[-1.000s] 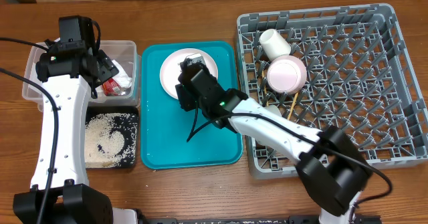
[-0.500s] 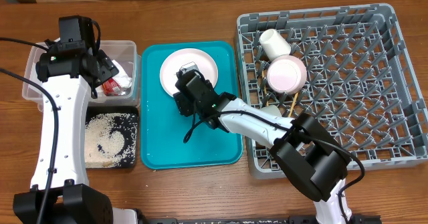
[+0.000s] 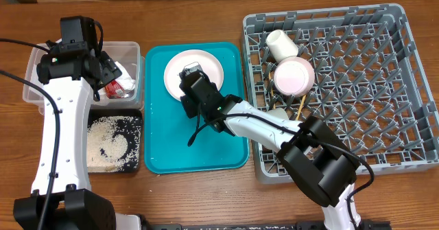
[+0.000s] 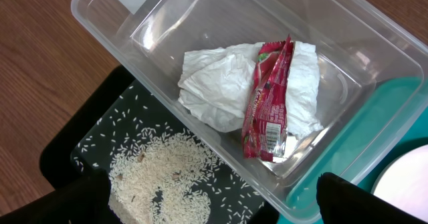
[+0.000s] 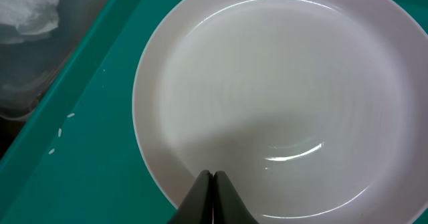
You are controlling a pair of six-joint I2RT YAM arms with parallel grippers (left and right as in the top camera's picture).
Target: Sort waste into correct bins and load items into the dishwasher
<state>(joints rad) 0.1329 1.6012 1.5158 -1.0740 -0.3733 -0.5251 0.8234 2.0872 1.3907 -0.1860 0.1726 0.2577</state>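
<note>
Likely robot lab or test bench; room beyond surface [image 3: 192, 196] is out of view. Cues: two white-and-black robot arms [image 3: 58, 120] mounted at plain wooden surface, black cable [image 3: 14, 43] trailing loose in from left edge. Kitchen gear laid out like props: grey peg-grid dish rack [image 3: 411, 86] sitting straight on wood, beside teal tray [image 3: 158, 147], clear tub [image 3: 31, 79] and black tray [image 3: 132, 123].

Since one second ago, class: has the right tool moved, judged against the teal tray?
Yes. The right tool has shifted slightly left and toward the near edge of the teal tray.
</note>
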